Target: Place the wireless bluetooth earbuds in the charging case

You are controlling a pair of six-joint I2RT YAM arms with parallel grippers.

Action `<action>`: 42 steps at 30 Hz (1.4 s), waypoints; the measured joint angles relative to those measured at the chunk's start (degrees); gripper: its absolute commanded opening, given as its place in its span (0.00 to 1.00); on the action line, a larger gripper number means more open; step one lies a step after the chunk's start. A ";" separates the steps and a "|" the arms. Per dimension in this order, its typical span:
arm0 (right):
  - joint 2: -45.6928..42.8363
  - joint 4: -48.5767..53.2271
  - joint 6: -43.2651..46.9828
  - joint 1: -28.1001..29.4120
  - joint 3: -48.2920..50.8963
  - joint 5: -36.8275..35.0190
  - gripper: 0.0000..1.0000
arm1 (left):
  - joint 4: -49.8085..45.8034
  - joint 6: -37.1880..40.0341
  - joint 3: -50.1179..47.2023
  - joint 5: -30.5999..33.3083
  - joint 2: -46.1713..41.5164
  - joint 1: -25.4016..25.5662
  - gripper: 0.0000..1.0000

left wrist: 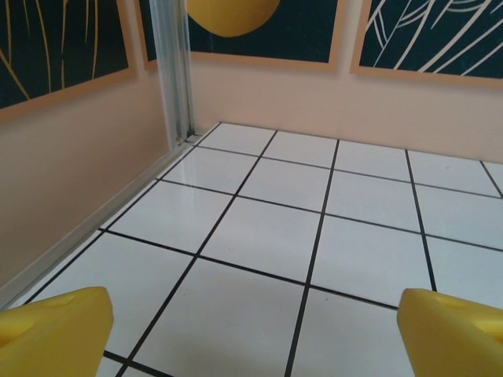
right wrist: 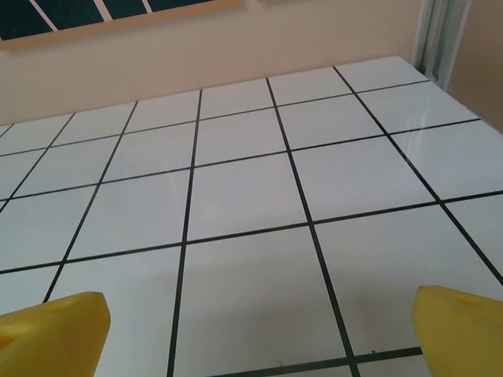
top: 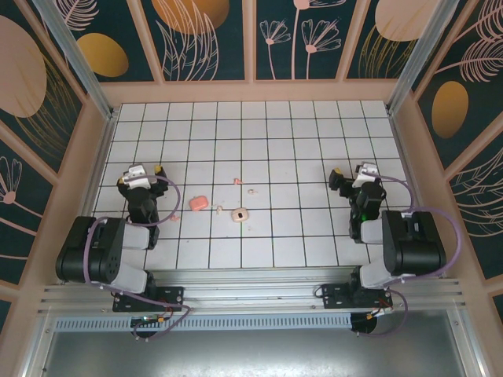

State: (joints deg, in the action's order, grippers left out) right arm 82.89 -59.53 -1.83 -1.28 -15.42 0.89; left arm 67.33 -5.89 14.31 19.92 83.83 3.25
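Your left gripper [left wrist: 255, 336] and right gripper [right wrist: 255, 339] gape wide, empty. The earbuds [top: 238, 181], 2 o'clock of the charging case [top: 197, 203], are likely light and slick; pinch across each body.

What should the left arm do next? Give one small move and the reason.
Probably swing the left gripper to its right, toward the charging case. Its jaws stand open over bare tiles, the case lies nearest that arm, and the earbuds lie loose beyond it.
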 measured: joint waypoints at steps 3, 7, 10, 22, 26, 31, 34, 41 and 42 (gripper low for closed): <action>-5.90 12.04 -1.25 1.40 -6.40 -1.01 0.99 | -9.18 -0.66 4.76 -0.46 -4.50 -0.04 0.83; -11.56 28.74 -2.19 6.12 -17.35 -2.58 0.99 | -22.10 -3.82 11.67 -2.84 -10.69 -0.04 0.77; -12.76 40.83 -2.34 12.04 -25.55 -2.69 0.99 | -32.63 -7.10 17.88 -5.62 -12.44 0.13 0.73; -2.25 78.09 -6.69 35.54 -49.35 2.03 0.82 | -65.26 -17.92 31.58 -17.14 -10.45 4.98 0.71; 3.37 85.88 -9.97 42.36 -53.86 3.69 0.78 | -69.99 -20.20 31.45 -20.22 -8.35 5.33 0.71; 11.82 93.83 -12.85 49.33 -58.77 3.89 0.74 | -73.18 -20.83 30.95 -20.96 -7.19 5.40 0.71; 16.68 97.29 -14.01 52.19 -62.10 3.89 0.73 | -74.25 -20.85 30.95 -20.96 -6.62 5.40 0.70; 25.73 101.53 -15.10 54.60 -67.56 3.65 0.72 | -75.38 -20.85 30.95 -20.94 -6.47 5.42 0.71; 26.99 102.14 -15.10 54.64 -68.48 3.63 0.72 | -75.47 -20.87 30.95 -20.92 -6.51 5.40 0.70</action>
State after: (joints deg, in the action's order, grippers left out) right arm 109.89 42.61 -16.93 53.36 -83.90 4.51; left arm -8.14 -26.76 45.25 -0.99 77.32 8.64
